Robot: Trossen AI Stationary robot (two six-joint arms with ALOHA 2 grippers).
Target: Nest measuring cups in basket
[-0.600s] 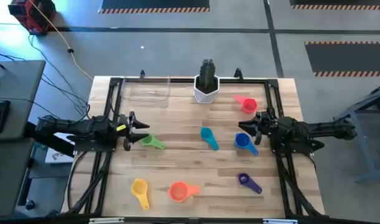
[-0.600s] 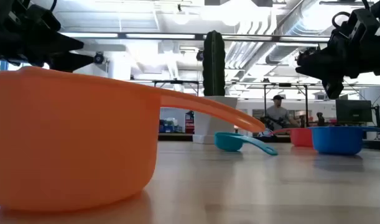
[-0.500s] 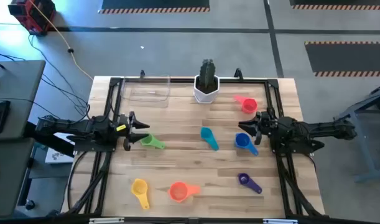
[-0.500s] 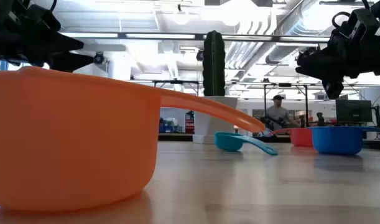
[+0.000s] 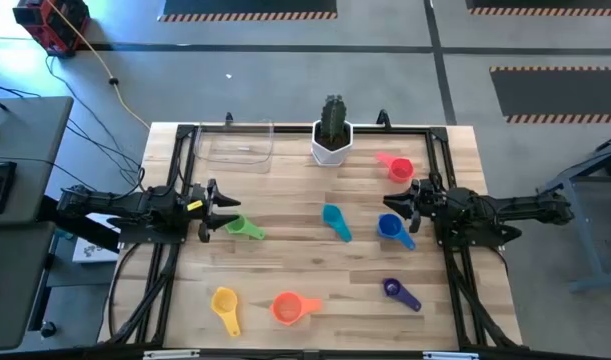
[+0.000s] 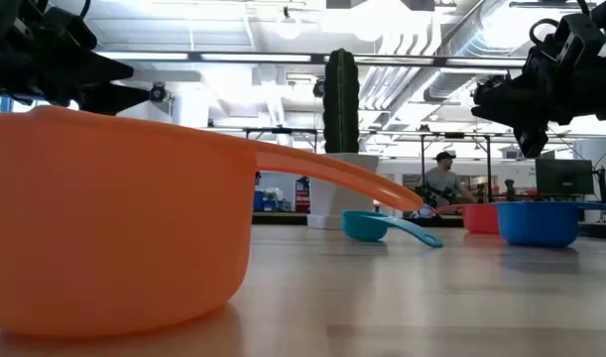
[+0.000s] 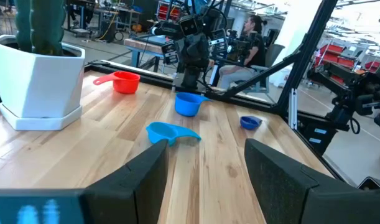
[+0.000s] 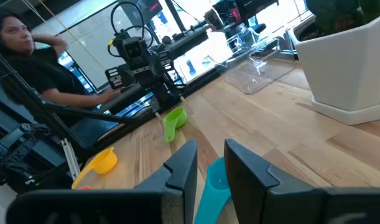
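Note:
Seven measuring cups lie loose on the wooden table, bowls resting on the boards: red (image 5: 397, 166), blue (image 5: 390, 228), teal (image 5: 335, 221), green (image 5: 247, 229), yellow (image 5: 225, 305), orange (image 5: 290, 307) and purple (image 5: 400, 292). The clear basket (image 5: 235, 146) stands at the far left with no cup in it. My left gripper (image 5: 225, 212) hovers open at the left edge, fingers level, just left of the green cup. My right gripper (image 5: 390, 207) hovers at the right, above and just beyond the blue cup, its fingers (image 8: 183, 165) a narrow gap apart with nothing between them.
A white hexagonal pot with a cactus (image 5: 332, 135) stands at the far middle, between the basket and the red cup. A black frame (image 5: 185, 150) runs along the table's edges. People sit beyond the table (image 8: 15, 43). Bare boards lie at the table's middle (image 5: 305, 255).

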